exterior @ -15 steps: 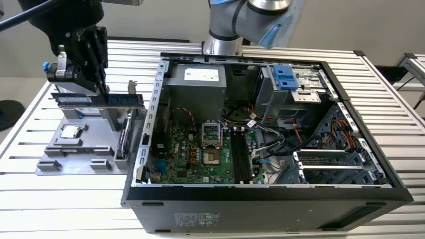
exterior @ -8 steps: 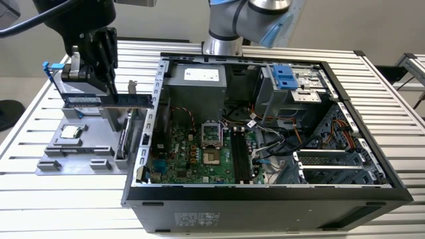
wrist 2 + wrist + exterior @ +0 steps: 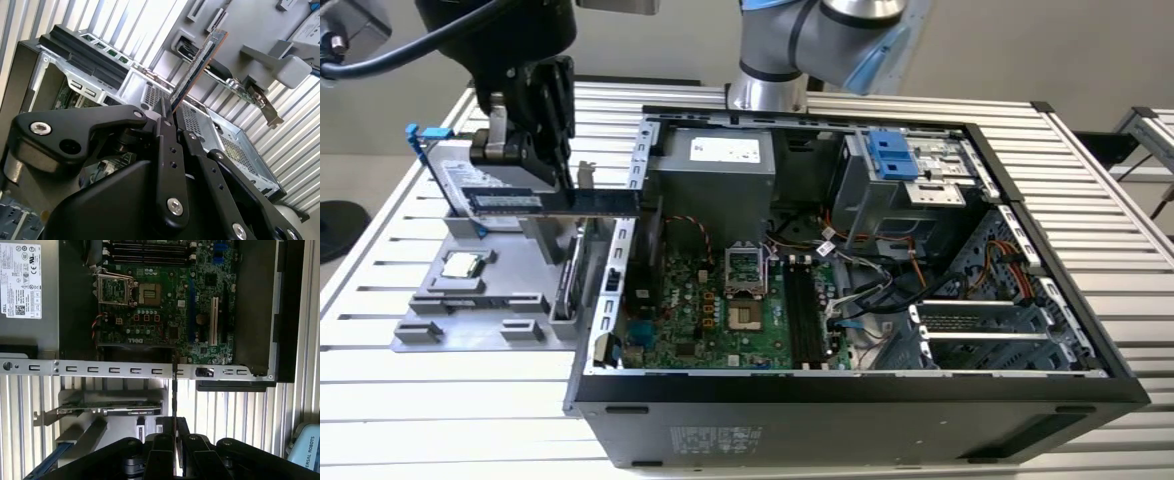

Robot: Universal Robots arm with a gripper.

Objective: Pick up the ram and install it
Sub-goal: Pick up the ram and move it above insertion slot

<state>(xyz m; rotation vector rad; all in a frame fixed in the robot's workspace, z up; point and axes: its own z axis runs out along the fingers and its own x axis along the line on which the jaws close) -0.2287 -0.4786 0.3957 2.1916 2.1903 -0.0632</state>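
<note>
One gripper point(image 3: 523, 176) pinches the ram point(image 3: 587, 203) between closed fingers, holding it level above the gray tray point(image 3: 480, 305), its far end at the open computer case point(image 3: 854, 385) wall.

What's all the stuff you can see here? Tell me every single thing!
table: one, silver slats, under everything.
computer case: one, black, open, on the table.
motherboard: one, green, inside the computer case.
power supply: one, grey, inside the computer case.
drive bracket: one, blue, inside the computer case.
parts holder: one, grey, on the table at the exterior view's left of the computer case.
processor chip: one, silver, lying on the parts holder.
ram: one, blue, held up beside the computer case.
robot arm: one, silver and blue, at the computer case's far side in the exterior view.
claw: one, black, shut on the ram.
</note>
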